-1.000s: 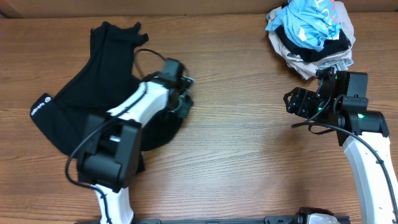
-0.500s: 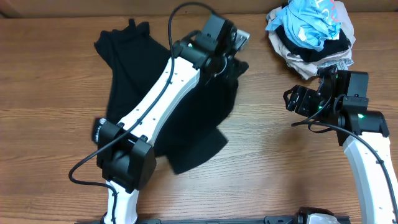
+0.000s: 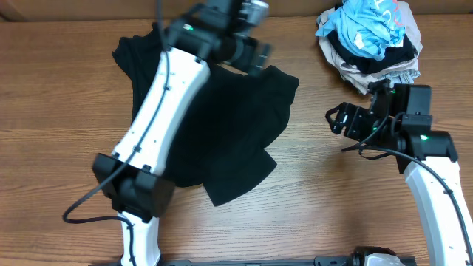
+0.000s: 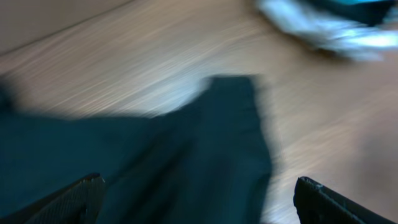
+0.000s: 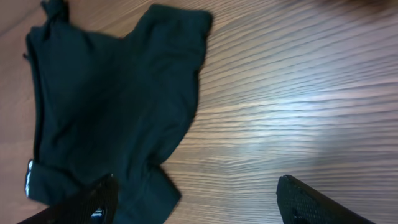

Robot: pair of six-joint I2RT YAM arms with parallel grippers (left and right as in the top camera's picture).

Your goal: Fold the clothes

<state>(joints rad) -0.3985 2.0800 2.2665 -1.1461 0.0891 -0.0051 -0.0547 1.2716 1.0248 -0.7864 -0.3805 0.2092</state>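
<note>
Black shirt (image 3: 222, 125) is spread out on the wooden table (image 3: 332, 199), toward the left and the middle. The left gripper (image 3: 250, 46) is seen over the far edge of the shirt. It is blurred, its fingers (image 4: 78, 200) are wide apart, and nothing is held between them. The right gripper (image 3: 337, 120) is found to the right of the shirt, not touching it. Its fingers (image 5: 93, 202) are spread apart too, and nothing is held.

A small white label (image 5: 28, 177) is seen on the shirt, but its writing cannot be read.

The shirt's long side is laid from the far left to the near right. One sleeve (image 3: 284, 81) is pointed right, toward the pile of clothes (image 3: 369, 37) in the far right corner.
</note>
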